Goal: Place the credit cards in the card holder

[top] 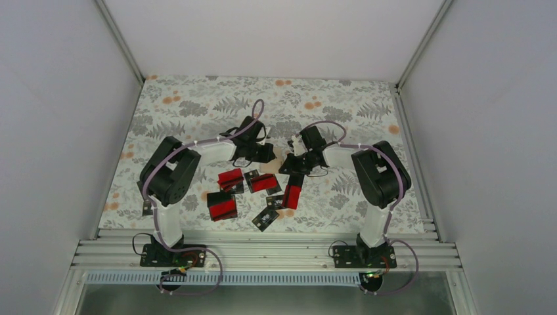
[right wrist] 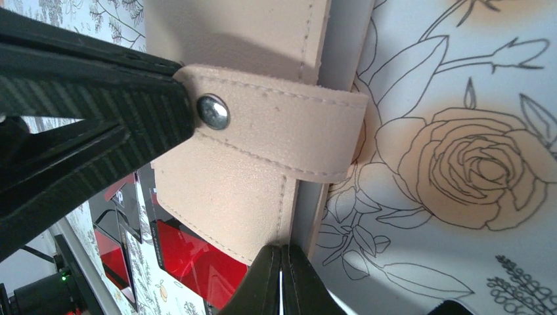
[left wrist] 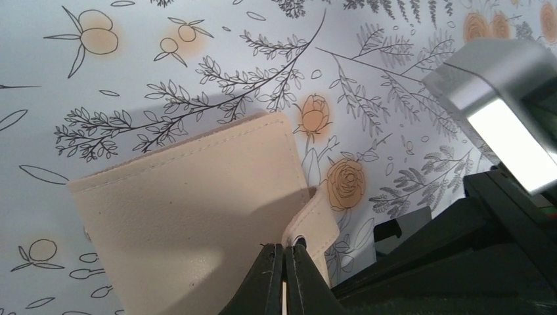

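Floral table cloth (top: 197, 105) inside a white-walled booth. Mid-cloth the card holder (left wrist: 190, 210) lies closed, its snap (right wrist: 213, 111) apparently fastened. The left gripper (left wrist: 286, 279) is clamped on the holder's strap (right wrist: 282, 131), the right gripper (right wrist: 282, 282) on its cover edge. Risk: either thin pinch slips when the snap is pulled, or the whole case lifts. The credit cards (top: 263, 182) lie scattered just towards the arm bases from the holder, some overlapping and none inserted.

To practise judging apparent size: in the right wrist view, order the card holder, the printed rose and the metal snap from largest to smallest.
1. card holder
2. printed rose
3. metal snap
The holder may lie nearer the lens, which flatters it.
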`<act>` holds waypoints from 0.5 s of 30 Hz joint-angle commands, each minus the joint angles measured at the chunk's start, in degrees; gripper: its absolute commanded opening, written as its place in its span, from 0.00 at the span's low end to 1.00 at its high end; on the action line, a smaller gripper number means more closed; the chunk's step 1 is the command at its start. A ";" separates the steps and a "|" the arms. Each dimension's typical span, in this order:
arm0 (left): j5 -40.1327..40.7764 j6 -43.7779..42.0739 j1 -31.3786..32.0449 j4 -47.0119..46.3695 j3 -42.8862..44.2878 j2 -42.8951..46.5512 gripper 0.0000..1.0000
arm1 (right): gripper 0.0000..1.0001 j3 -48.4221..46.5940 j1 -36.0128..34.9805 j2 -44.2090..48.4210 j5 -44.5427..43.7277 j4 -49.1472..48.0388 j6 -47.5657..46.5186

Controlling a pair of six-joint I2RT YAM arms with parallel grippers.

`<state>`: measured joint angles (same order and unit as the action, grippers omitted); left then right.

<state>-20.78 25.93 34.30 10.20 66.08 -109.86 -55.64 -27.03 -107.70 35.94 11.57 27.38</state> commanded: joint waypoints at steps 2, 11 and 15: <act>0.99 -0.96 0.33 1.37 1.44 -2.19 0.02 | 0.04 -0.22 0.35 -2.32 -2.55 2.50 -1.18; 2.06 -1.28 0.32 2.39 1.76 -3.27 0.03 | 0.05 -0.39 0.33 -2.54 -2.36 2.58 -1.27; 3.17 -1.30 0.35 3.30 1.91 -2.80 0.02 | 0.05 -0.69 0.33 -2.76 -2.24 2.69 -1.27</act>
<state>-19.97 25.76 34.30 11.18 67.24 -111.87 -55.96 -26.94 -107.96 36.27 11.94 27.18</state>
